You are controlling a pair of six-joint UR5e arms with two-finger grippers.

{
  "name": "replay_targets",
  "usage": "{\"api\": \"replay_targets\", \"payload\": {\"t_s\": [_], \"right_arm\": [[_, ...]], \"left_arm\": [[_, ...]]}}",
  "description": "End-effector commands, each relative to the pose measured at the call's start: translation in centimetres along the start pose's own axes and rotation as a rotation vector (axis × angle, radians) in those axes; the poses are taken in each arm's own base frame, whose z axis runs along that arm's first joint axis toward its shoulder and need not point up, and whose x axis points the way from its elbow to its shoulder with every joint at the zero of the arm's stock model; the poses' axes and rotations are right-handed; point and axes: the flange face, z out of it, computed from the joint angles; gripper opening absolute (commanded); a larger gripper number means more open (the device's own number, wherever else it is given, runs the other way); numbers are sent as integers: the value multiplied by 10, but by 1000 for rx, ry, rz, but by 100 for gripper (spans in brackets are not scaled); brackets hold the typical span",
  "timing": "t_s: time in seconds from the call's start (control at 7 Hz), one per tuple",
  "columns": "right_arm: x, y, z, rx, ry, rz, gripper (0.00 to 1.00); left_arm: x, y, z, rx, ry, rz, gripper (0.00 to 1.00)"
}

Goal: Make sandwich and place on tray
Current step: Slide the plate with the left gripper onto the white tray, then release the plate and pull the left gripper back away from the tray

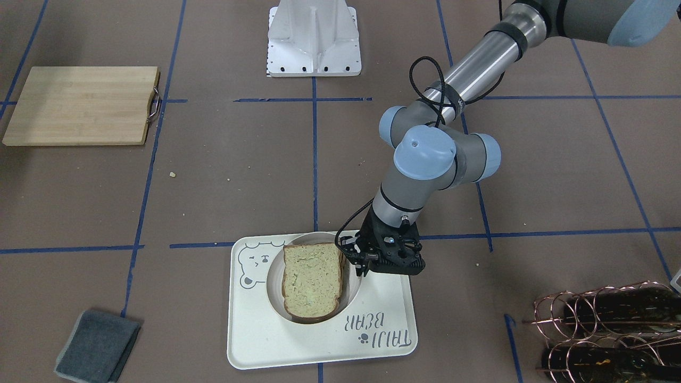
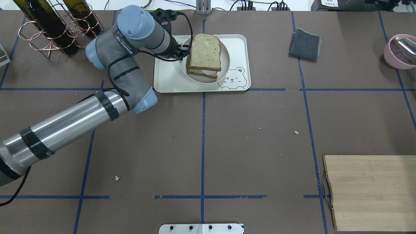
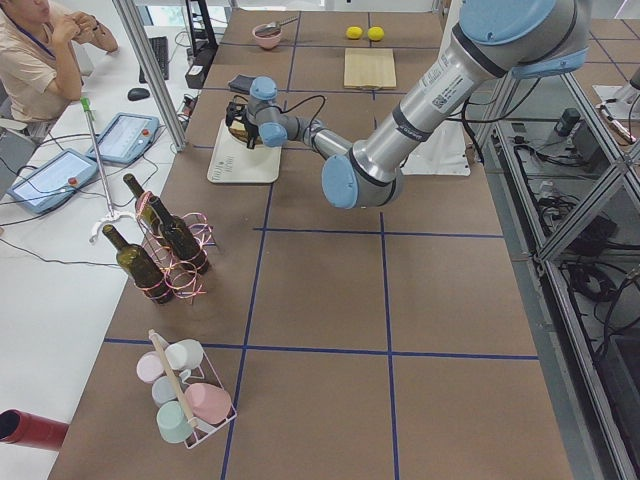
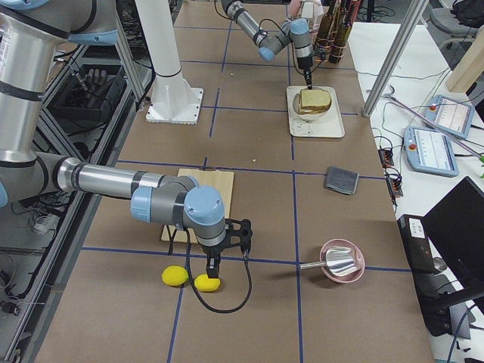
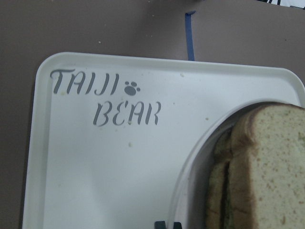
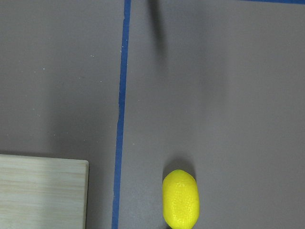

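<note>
The sandwich [image 1: 311, 279], two tan bread slices with a sliver of white egg [image 2: 203, 70] between them, lies on a small round plate [image 1: 270, 274]. The plate is held just above the cream "TAIJI BEAR" tray [image 1: 383, 298]. My left gripper [image 1: 360, 264] is at the plate's rim beside the sandwich. In the left wrist view its fingertips [image 5: 159, 225] stand close together astride the rim, so it looks shut on the rim. My right gripper [image 4: 214, 266] hangs far away over two lemons [image 4: 206, 283]. I cannot tell whether it is open or shut.
The wooden cutting board [image 2: 370, 191] lies on the robot's right, next to the lemon [image 6: 180, 199]. A grey cloth [image 2: 305, 44] and a pink bowl [image 2: 399, 52] lie right of the tray. A copper bottle rack [image 2: 55, 29] stands to its left.
</note>
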Motion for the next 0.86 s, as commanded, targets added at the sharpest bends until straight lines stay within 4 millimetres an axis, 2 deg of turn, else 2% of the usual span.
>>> {"api": "replay_targets", "payload": {"t_s": [0.0, 0.14, 0.29, 0.43, 0.57, 0.71], "right_arm": [[1, 1, 1, 1, 0, -1, 100], [1, 1, 1, 1, 0, -2, 100], [1, 1, 1, 1, 0, -1, 100], [1, 2, 2, -1, 0, 0, 100], [1, 3, 2, -1, 0, 0, 100], [1, 3, 2, -1, 0, 7, 100]], "left_arm": [[-9, 1, 16, 9, -15, 20, 0], [-12, 1, 16, 8, -18, 79, 59], [-16, -3, 13, 13, -22, 150, 100], [-20, -5, -1, 30, -10, 159, 100], [-43, -10, -23, 48, -11, 159, 100], [-69, -4, -55, 36, -36, 236, 100]]}}
